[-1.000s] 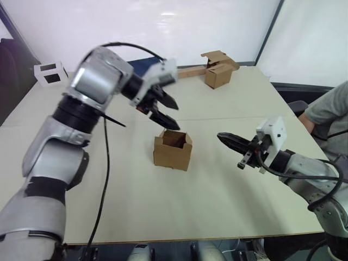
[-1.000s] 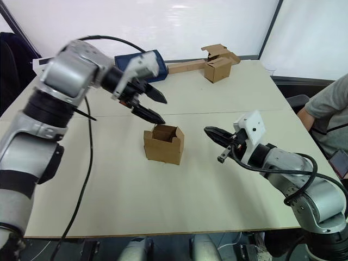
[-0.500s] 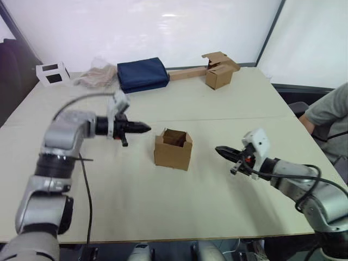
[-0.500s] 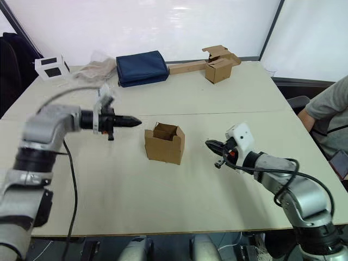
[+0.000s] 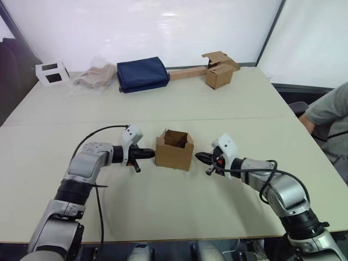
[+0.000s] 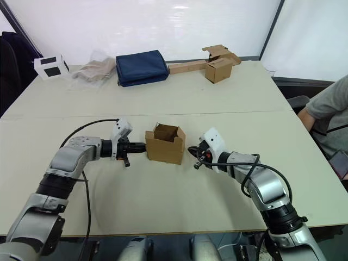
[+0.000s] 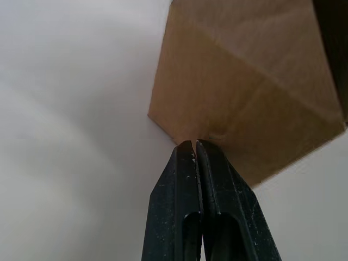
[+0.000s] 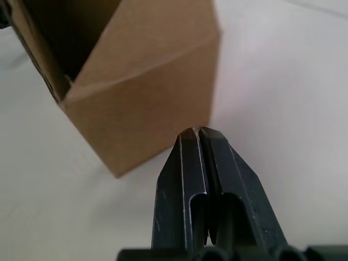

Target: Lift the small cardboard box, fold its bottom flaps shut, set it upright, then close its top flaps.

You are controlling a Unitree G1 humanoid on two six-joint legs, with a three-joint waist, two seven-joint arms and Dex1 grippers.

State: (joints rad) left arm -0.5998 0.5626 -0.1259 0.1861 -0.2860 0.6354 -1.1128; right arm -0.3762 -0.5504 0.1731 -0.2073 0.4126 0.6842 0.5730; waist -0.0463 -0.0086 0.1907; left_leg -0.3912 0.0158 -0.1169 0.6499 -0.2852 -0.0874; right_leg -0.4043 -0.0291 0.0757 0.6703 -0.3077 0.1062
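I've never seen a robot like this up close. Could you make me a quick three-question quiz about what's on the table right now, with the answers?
1. True or false: the top flaps of the small cardboard box are folded shut.
2. Where are the left gripper and right gripper relative to that box? A) both above it B) one at each side, low down C) both inside it
3. Fill in: each gripper's two black fingers are pressed ____.

Key
1. False: the box stands open-topped on the table.
2. B
3. together; the wrist views show both pairs shut, tips at the box's wall.
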